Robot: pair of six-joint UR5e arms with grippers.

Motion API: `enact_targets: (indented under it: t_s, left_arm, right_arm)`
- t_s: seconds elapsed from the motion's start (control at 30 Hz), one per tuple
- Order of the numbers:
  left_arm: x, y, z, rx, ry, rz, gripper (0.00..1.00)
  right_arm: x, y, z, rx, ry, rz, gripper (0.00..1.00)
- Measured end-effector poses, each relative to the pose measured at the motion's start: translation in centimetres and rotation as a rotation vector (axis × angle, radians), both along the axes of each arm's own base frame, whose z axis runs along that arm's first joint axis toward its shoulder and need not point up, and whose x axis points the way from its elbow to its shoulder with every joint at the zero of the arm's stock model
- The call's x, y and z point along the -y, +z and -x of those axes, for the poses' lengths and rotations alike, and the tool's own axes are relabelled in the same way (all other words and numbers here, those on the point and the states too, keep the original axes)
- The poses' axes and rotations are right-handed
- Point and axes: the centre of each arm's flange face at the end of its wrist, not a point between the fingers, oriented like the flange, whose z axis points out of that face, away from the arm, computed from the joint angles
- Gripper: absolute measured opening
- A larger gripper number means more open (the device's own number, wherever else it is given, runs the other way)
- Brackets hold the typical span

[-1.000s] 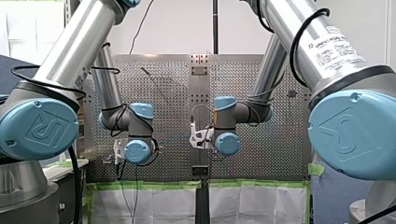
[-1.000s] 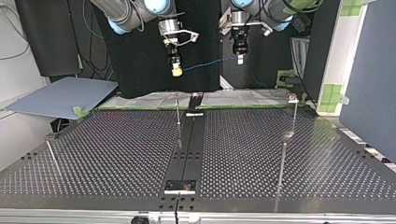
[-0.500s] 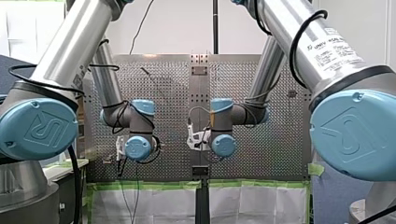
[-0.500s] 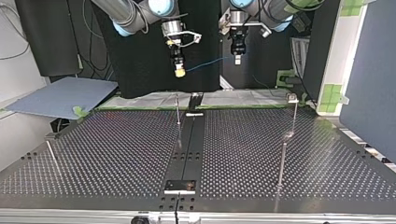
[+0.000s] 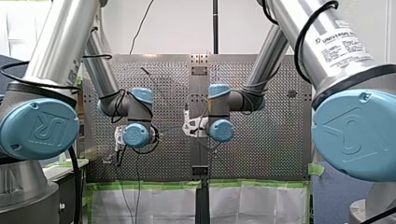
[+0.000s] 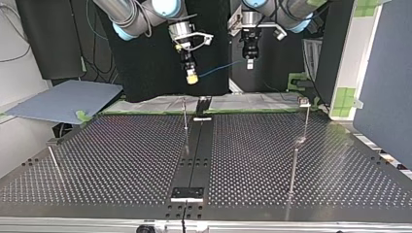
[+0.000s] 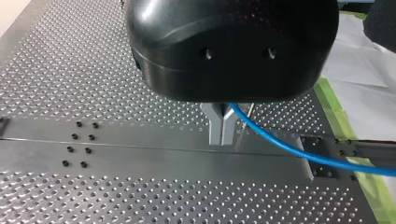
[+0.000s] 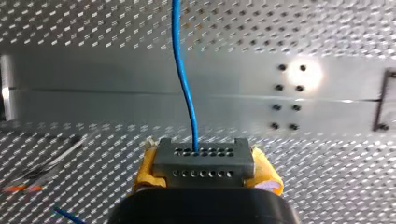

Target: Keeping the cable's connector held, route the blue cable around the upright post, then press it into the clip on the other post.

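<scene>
Your right gripper (image 8: pixel 205 173), with yellow pads, is clamped on the grey perforated connector block (image 8: pixel 203 156). The thin blue cable (image 8: pixel 184 84) leaves this block and runs to your left gripper (image 7: pixel 222 139), whose metal fingers (image 7: pixel 215 128) are pinched together on it. Both grippers hang above the silver-grey perforated desk (image 6: pixel 121 160) near its arm-side edge, higher than the thin upright metal post (image 6: pixel 185 114).
</scene>
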Motion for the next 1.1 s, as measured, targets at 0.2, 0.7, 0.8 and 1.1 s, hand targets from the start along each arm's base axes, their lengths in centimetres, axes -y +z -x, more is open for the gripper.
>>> enact_targets:
  t_s: [0.2,0.7,0.8,1.1]
  left_arm:
    - [-0.5,1.6,-0.2,0.008,0.013,0.005,0.00]
    - [-1.0,8.6,-4.0,0.110,0.077,0.127,0.00]
    - [-1.2,10.3,-4.9,0.133,0.091,0.144,0.00]
    - [-2.0,15.3,-6.8,0.201,0.139,0.186,0.00]
  right_arm:
    - [0.7,4.0,-1.0,0.029,0.010,0.032,0.00]
    - [1.7,14.8,-2.8,0.107,0.034,0.121,0.00]
    - [1.9,16.4,-3.2,0.111,0.043,0.131,0.00]
    - [2.9,19.3,-4.1,0.108,0.058,0.140,0.00]
